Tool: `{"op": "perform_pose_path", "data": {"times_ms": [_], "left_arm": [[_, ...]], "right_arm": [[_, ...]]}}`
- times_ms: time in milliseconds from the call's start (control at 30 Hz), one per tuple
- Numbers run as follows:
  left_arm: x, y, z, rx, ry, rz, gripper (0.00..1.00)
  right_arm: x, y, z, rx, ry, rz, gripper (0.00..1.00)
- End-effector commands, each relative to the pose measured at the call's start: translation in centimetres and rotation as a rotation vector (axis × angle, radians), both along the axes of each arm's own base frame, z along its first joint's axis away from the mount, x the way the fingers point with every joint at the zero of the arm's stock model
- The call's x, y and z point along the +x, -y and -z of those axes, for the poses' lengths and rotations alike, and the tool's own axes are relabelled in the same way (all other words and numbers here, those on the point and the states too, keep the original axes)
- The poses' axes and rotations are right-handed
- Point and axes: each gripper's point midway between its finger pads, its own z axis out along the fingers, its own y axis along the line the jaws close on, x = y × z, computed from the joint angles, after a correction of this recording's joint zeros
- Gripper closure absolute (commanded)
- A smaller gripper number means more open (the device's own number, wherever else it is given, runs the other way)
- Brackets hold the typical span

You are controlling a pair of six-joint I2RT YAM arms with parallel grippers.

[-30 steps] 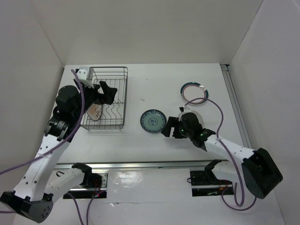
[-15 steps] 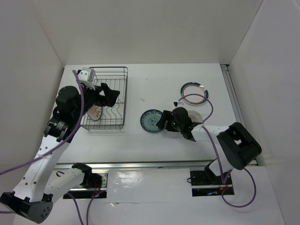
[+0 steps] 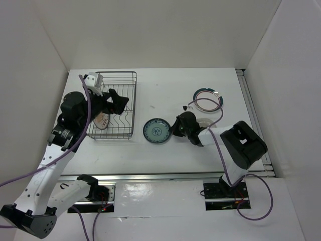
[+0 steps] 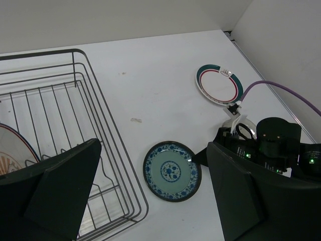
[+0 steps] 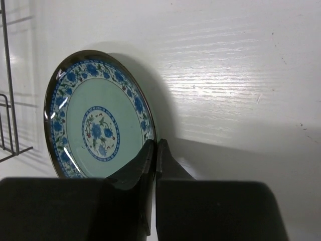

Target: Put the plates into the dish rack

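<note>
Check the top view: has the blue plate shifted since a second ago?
Yes. The blue plate has slid left, closer to the dish rack.

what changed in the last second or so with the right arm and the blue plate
The right end effector swung left to the rim of the blue plate and shut there, nudging the plate slightly left toward the dish rack; no clear hold on it. Unchanged: the left end effector open over the rack, the orange plate in it, the ringed plate.
</note>
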Motion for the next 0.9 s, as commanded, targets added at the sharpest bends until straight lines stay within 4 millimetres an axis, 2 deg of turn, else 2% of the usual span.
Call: {"op": "perform_pose_path", "data": {"times_ms": [0, 167, 300, 333, 400, 433, 500, 533, 600, 633, 733, 867], "left_arm": [[0.3, 0.4, -1.0, -0.015, 0.040, 0.013, 0.00], [0.6, 0.7, -0.4, -0.011, 0.022, 0.025, 0.00], [0.7, 1.5, 0.2, -0.018, -0.004, 0.062, 0.00], [1.0, 1.6, 0.6, -0.014, -0.017, 0.062, 0.00], [1.4, 2.2, 1.6, -0.019, -0.054, 0.087, 0.00], [1.4, 2.7, 2.0, -0.020, -0.067, 0.114, 0.00], [1.7, 3.5, 2.8, -0.020, -0.091, 0.152, 0.00], [1.5, 4.2, 2.8, -0.028, -0.093, 0.201, 0.00], [1.8, 5.3, 4.0, -0.031, -0.129, 0.255, 0.00], [1.8, 5.7, 4.1, -0.035, -0.132, 0.279, 0.00], [2.0, 6.3, 4.2, -0.048, -0.136, 0.310, 0.00], [1.9, 6.9, 4.5, -0.063, -0.135, 0.348, 0.00]], "right_arm": [[0.2, 0.7, 1.0, -0.059, 0.002, 0.013, 1.00], [1.5, 0.8, -2.5, -0.023, 0.057, 0.035, 1.00], [2.8, 1.3, -8.0, 0.044, 0.162, 0.065, 1.00], [2.9, 1.3, -10.9, 0.080, 0.219, 0.067, 1.00], [3.0, 1.7, -13.8, 0.114, 0.275, 0.079, 1.00], [2.8, 1.9, -16.6, 0.139, 0.331, 0.076, 1.00], [2.4, 1.9, -18.8, 0.145, 0.368, 0.054, 1.00], [2.2, 1.9, -21.1, 0.165, 0.415, 0.042, 1.00], [1.6, 1.5, -22.4, 0.183, 0.436, 0.001, 1.00], [1.3, 1.3, -23.8, 0.198, 0.467, -0.019, 1.00], [0.4, 0.6, -26.0, 0.252, 0.517, -0.077, 1.00], [-0.8, 0.3, -27.2, 0.291, 0.553, -0.124, 1.00]]}}
